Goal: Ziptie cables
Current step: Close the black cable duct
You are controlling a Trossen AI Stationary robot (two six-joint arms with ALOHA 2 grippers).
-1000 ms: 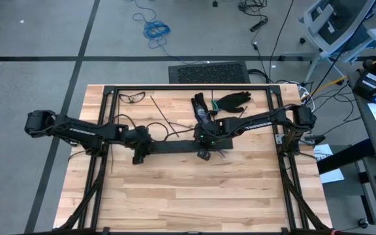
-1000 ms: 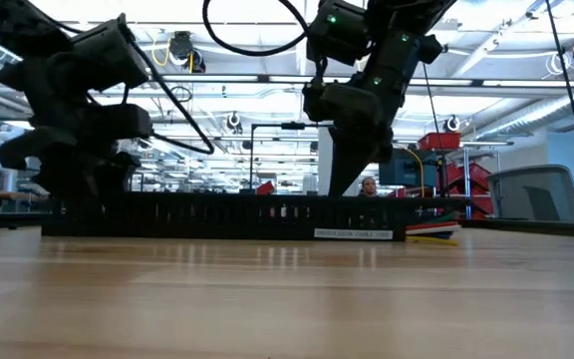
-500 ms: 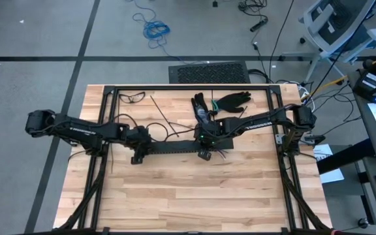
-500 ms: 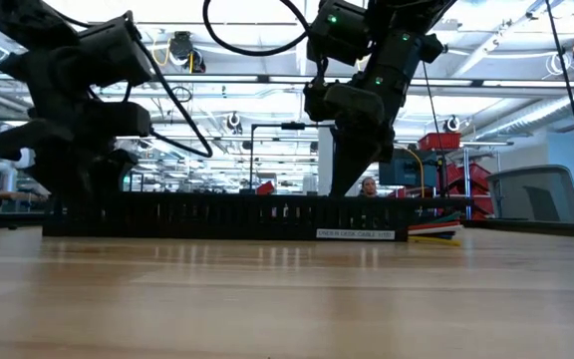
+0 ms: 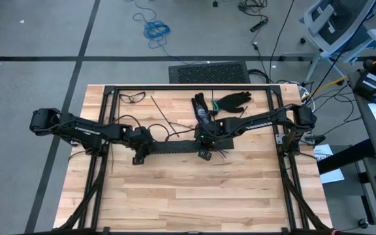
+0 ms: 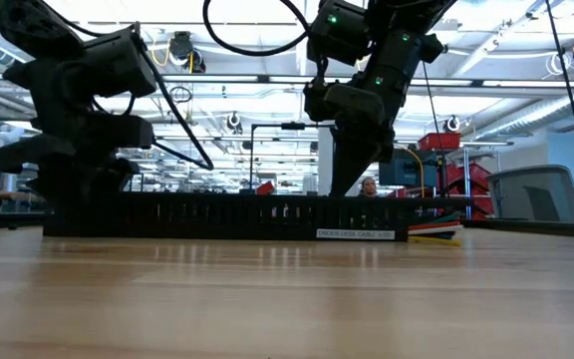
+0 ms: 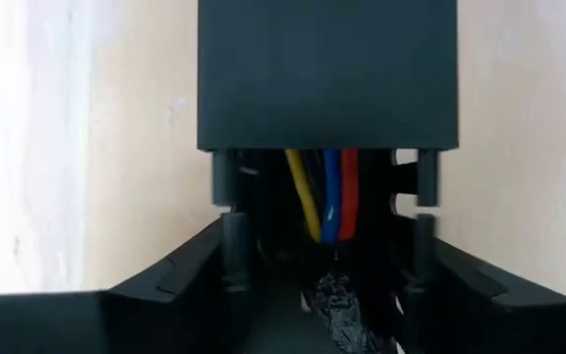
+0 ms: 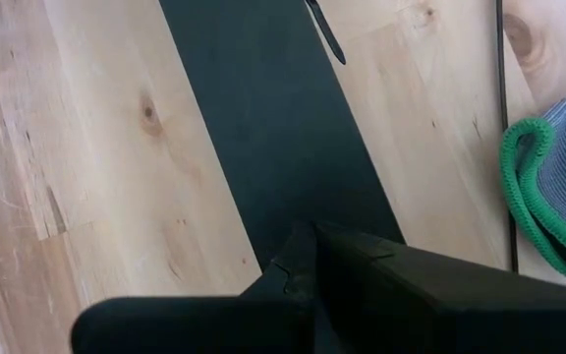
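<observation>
The left arm has shifted slightly toward the table's middle, its left gripper (image 5: 138, 156) at the left end of the black slotted rail (image 5: 175, 147), fingers straddling it (whether they grip it I cannot tell). The cables (image 7: 326, 195) run inside. The right gripper (image 5: 203, 154), fingers together, presses the rail's other end, probably steadying it.

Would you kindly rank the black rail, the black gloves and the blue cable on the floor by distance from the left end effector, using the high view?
1. Black rail: right at the left end effector.
2. Black gloves: table's far side, towards the right.
3. Blue cable: floor beyond the table.
</observation>
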